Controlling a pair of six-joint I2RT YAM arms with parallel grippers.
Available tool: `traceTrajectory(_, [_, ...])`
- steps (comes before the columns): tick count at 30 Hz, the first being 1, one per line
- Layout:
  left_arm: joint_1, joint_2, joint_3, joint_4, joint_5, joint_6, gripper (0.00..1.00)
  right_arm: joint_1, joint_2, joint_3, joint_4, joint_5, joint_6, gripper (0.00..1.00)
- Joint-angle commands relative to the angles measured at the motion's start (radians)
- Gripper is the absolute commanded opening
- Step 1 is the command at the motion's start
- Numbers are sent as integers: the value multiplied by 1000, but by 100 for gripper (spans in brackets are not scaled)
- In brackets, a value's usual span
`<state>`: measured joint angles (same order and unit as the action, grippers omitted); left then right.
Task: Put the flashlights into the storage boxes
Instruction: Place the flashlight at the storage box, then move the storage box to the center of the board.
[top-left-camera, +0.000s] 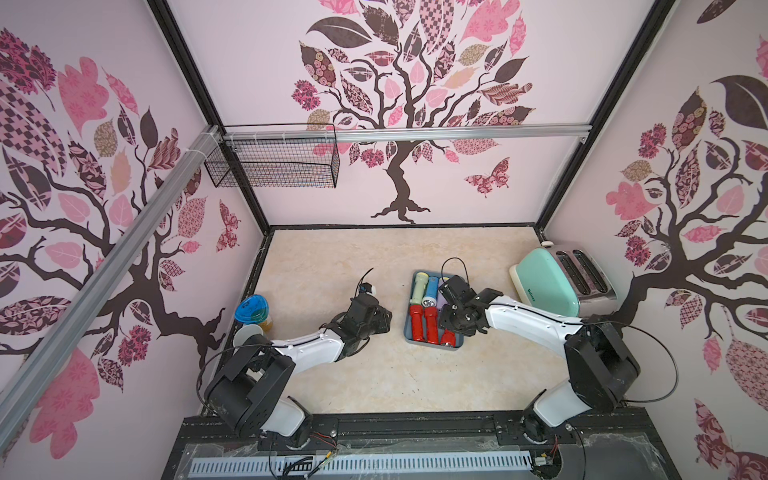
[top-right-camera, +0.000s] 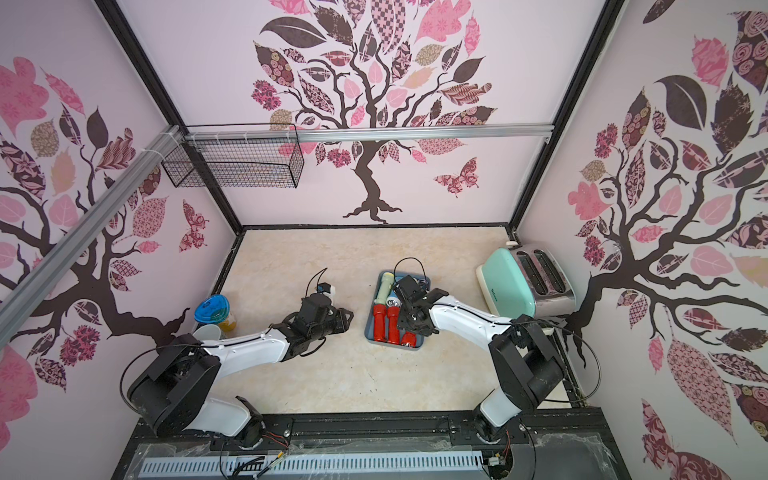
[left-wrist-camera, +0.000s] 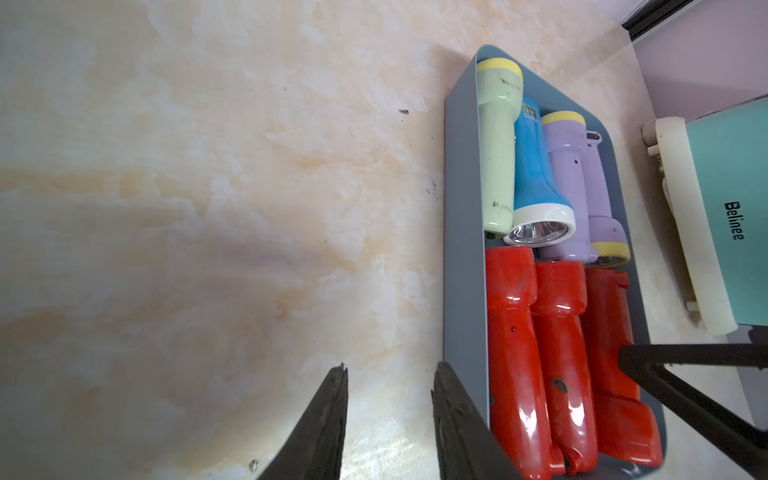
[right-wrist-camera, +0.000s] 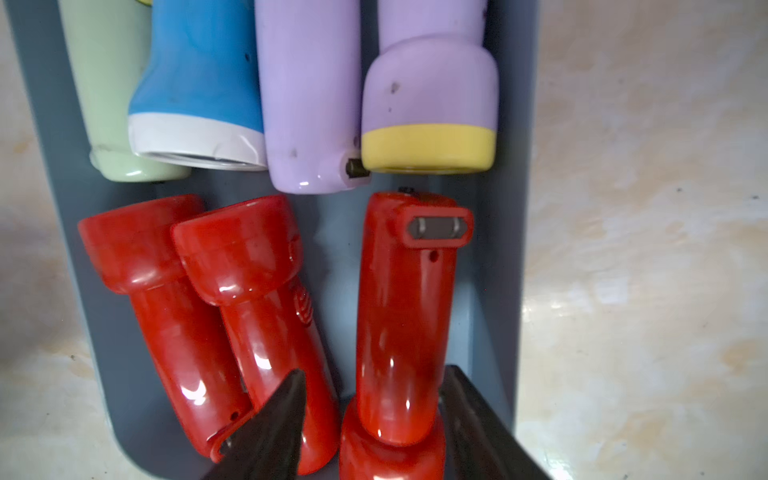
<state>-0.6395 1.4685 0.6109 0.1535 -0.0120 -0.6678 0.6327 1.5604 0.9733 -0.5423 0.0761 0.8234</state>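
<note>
Fingers of my right gripper (right-wrist-camera: 372, 370) stand partly apart on either side of a red flashlight (right-wrist-camera: 403, 299). One finger is close against it and the other leaves a clear gap, so I read no grip. That flashlight lies in the slate-blue tray (right-wrist-camera: 496, 270), along the wall nearer the mint-green toaster (top-left-camera: 544, 286), with its head toward the gripper. Beside it lie two more red flashlights (right-wrist-camera: 174, 316), heads pointing the opposite way. The tray's far half holds a pale green flashlight (left-wrist-camera: 494, 166), a blue flashlight (left-wrist-camera: 534, 174) and two lilac flashlights (left-wrist-camera: 567, 178) with yellow heads. My left gripper (left-wrist-camera: 390, 365) is narrowly parted and empty, just beside the tray's outer wall over the marbled table (top-left-camera: 332, 257). A blue-lidded cup (top-left-camera: 250, 308) stands near the left arm.
</note>
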Motion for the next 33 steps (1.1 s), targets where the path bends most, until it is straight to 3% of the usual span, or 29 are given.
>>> traceTrajectory(1, [1,-15,61,-60,-35,78,38,0,1,20,-28,15,5,60])
traceTrajectory(7, [1,15,79,-40,43,89,39,-1,-44,76,-61,68,-31,71])
traceTrajectory(11, [-10,38,71,39,129,69,39,0,-130,84,-73,171,-71,83])
traceTrajectory(14, [-33,55,78,59,148,59,40,-2,-187,27,-66,260,-95,83])
traceTrajectory(22, [-53,123,108,75,200,49,40,-72,-165,-128,52,161,-164,51])
traceTrajectory(27, [-52,159,129,72,233,54,39,-83,-34,-102,80,202,-190,26])
traceTrajectory(33, [-51,159,143,37,200,56,40,-106,78,-9,133,251,-238,9])
